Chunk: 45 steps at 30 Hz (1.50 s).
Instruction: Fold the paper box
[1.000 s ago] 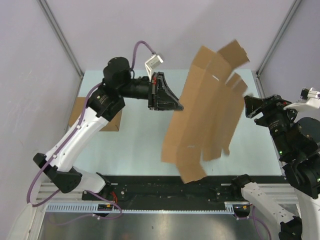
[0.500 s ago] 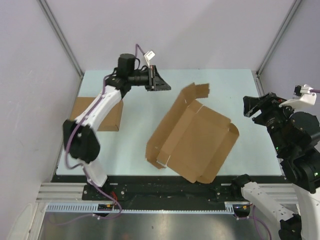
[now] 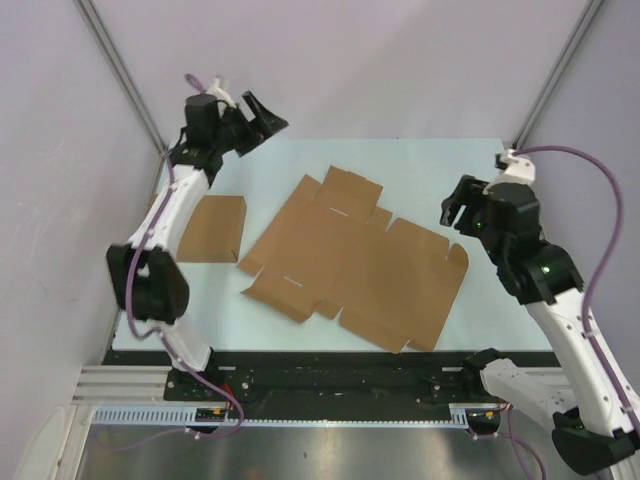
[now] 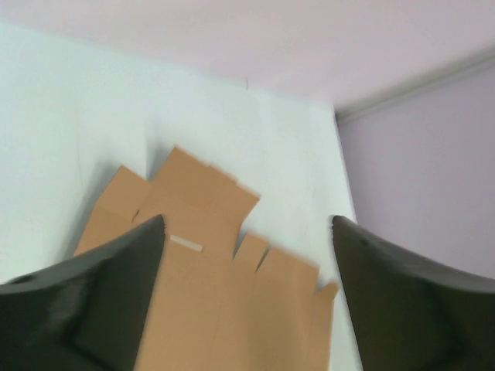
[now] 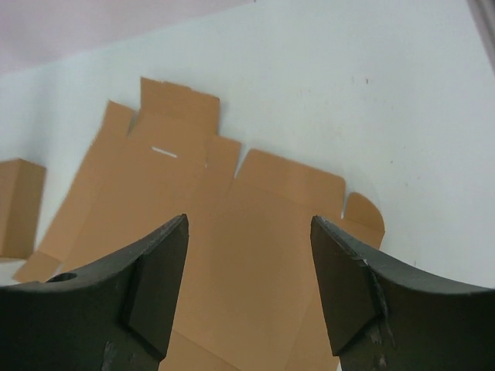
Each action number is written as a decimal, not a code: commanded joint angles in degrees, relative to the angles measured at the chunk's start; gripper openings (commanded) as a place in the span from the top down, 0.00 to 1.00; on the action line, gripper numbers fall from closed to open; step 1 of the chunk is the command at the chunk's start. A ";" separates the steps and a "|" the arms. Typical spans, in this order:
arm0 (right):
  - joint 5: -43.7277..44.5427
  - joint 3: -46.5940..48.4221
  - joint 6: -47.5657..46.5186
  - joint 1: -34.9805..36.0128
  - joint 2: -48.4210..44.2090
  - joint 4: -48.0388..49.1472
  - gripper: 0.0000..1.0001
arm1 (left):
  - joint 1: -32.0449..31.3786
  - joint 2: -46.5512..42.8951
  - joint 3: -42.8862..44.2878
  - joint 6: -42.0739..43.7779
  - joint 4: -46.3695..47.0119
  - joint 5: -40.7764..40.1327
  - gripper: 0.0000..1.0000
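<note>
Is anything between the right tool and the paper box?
Nothing visible. The paper box lies flat and unfolded; the open right tool hangs near its right edge. The other cardboard box sits clear, far left.

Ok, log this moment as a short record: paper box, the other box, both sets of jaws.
paper box: unfolded, lying flat mid-table
second cardboard box: at the left edge of the table, apart from the paper box
left jaws: open, empty, raised near the far left corner
right jaws: open, empty, beside the paper box's right edge
folding: not begun
</note>
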 commanded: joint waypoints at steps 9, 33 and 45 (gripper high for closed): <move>-8.21 -6.59 4.03 0.11 10.03 15.76 0.28 | -19.29 -52.26 -48.89 -15.84 7.98 -50.35 0.00; -3.73 -6.68 5.35 7.67 16.10 17.17 0.28 | -36.73 -62.16 -66.57 -57.44 -31.20 -51.05 0.00; -0.92 -6.68 2.98 7.94 11.10 14.27 0.28 | -35.68 -39.84 -61.39 -48.38 -21.77 -48.42 0.15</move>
